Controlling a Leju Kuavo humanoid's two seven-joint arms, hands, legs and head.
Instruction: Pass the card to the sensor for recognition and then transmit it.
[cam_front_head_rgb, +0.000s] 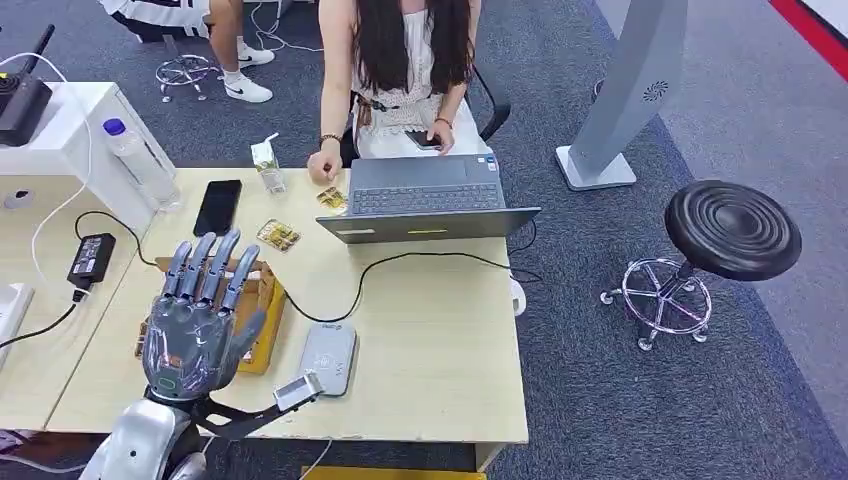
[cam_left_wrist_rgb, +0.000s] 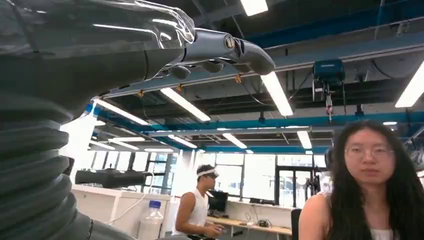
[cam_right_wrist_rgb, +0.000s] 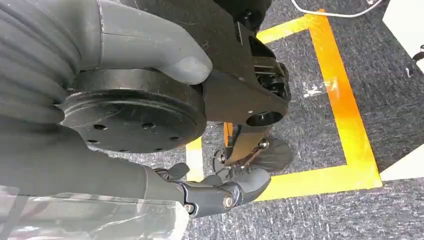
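Observation:
My left hand is raised over the left part of the wooden desk, fingers spread and straight, holding nothing. It hangs above an open cardboard box, hiding most of it. The grey rounded sensor lies on the desk just right of the hand, a black cable running past it toward the laptop. Yellow-patterned cards lie flat farther back, and another card lies by a person's hand. In the left wrist view the fingers stretch out against the ceiling. My right hand hangs over the floor, holding nothing.
A person sits behind the desk at a grey laptop. A black phone, a small carton, a water bottle and a power adapter lie at the back left. A black stool stands to the right.

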